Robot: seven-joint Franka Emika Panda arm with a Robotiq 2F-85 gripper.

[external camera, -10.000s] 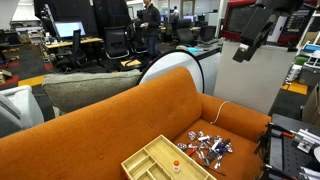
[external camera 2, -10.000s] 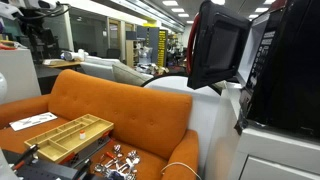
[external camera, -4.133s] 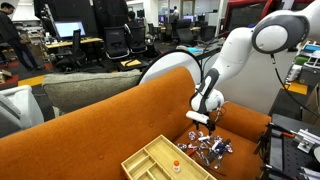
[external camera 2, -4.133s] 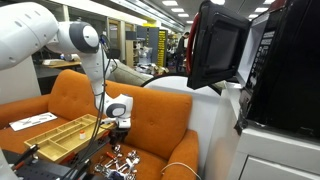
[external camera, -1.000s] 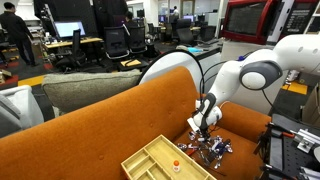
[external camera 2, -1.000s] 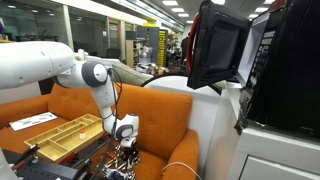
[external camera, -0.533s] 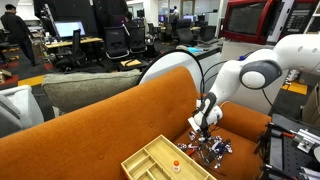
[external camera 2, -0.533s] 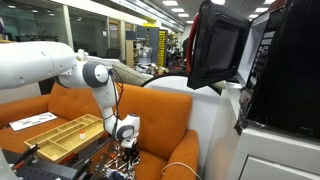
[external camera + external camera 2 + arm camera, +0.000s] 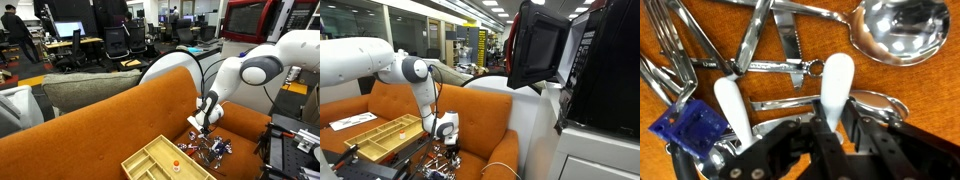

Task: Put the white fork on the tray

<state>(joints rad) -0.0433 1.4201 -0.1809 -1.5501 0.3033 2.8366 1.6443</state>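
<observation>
Gripper (image 9: pixel 203 128): low over the cutlery pile (image 9: pixel 212 148).
Jaws: they stand only slightly apart.
White handles (image 9: pixel 835 88): two in the pile; which is the fork is unclear.
Tray (image 9: pixel 140 148): left of the pile, apart from it.

I see metal cutlery (image 9: pixel 770 62) tangled tight beneath my end effector (image 9: pixel 202 127); the sofa backrest (image 9: pixel 110 120) walls the far side; air above the tray (image 9: pixel 140 151) is open.

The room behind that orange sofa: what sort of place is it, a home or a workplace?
Probably an open-plan office or lab, not a home: monitors on desks and office chairs stand behind the orange sofa, strip lights line the ceiling, and a white robot arm reaches over the cushions.
</observation>
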